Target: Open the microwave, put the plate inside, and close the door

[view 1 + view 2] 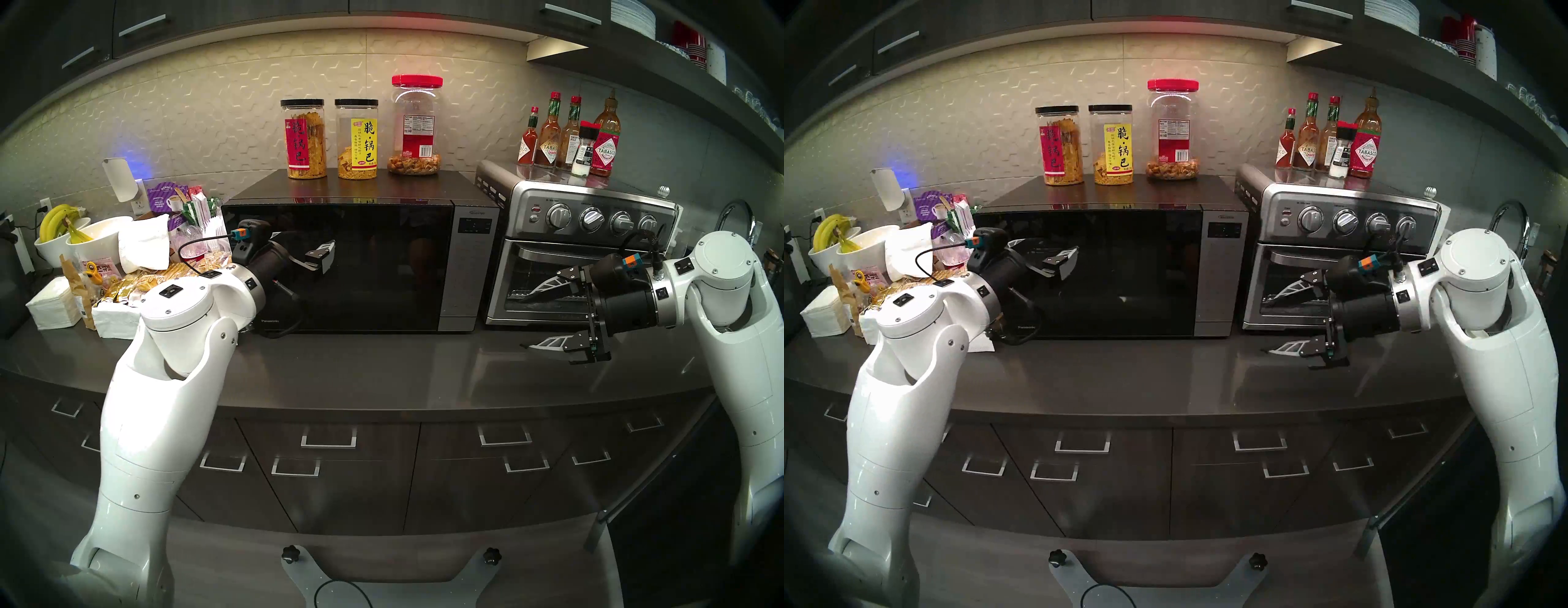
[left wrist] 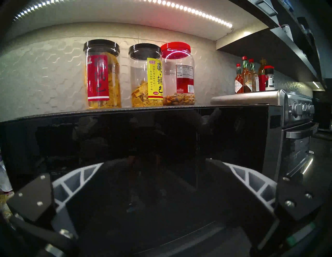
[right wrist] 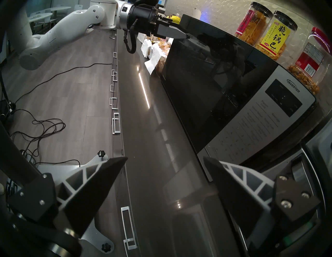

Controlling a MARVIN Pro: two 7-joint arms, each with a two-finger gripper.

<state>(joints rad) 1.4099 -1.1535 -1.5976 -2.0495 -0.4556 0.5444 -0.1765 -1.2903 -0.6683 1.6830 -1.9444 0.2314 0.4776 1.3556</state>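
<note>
The black microwave [image 1: 469, 263] stands mid-counter with its dark glass door [image 1: 382, 271] shut. My left gripper [image 1: 314, 271] is open, hovering close in front of the door's left half with nothing between its fingers. In the left wrist view the left gripper [image 2: 161, 166] frames only the glossy door [image 2: 125, 136]. From the right wrist view its fingertips [image 3: 183, 35] sit at the door's [image 3: 197, 80] upper far edge. My right gripper [image 1: 526, 322] is open and empty, one finger above the other, in front of the toaster oven. White plates are stacked on the upper right shelf.
A stainless toaster oven [image 1: 585, 237] stands right of the microwave with sauce bottles [image 1: 568, 136] on top. Three snack jars [image 1: 356, 138] sit on the microwave. Banana bowls [image 1: 63, 229], napkins and snack packets crowd the left of the counter [image 1: 382, 373]. A faucet [image 1: 738, 216] rises far right.
</note>
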